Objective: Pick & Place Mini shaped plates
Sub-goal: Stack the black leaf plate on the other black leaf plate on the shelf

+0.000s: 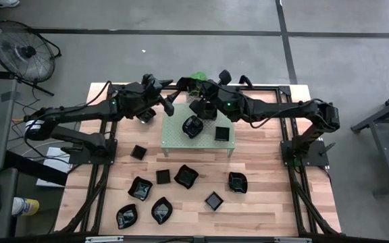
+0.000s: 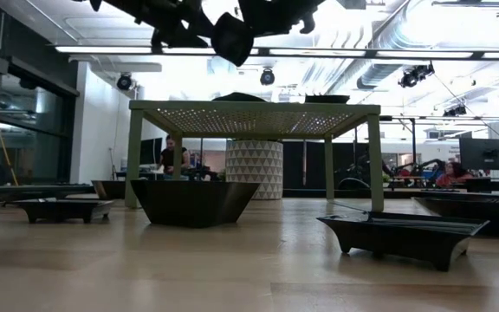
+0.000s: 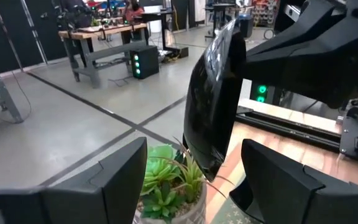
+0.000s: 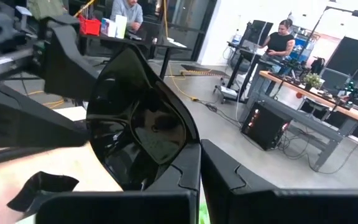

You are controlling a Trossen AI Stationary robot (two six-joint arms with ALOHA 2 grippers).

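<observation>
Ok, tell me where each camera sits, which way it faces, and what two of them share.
High: overhead, straight down on table, both arms, green rack.
Low: table height, level across dishes toward room; arms overhead.
Left wrist: past open left gripper toward potted plant.
Right wrist: past shut right gripper pinching a black plate.
Shared: both wrist views show that held plate.

left pincer: raised, fingers spread | right pincer: raised, fingers clamped | arms reach inward
</observation>
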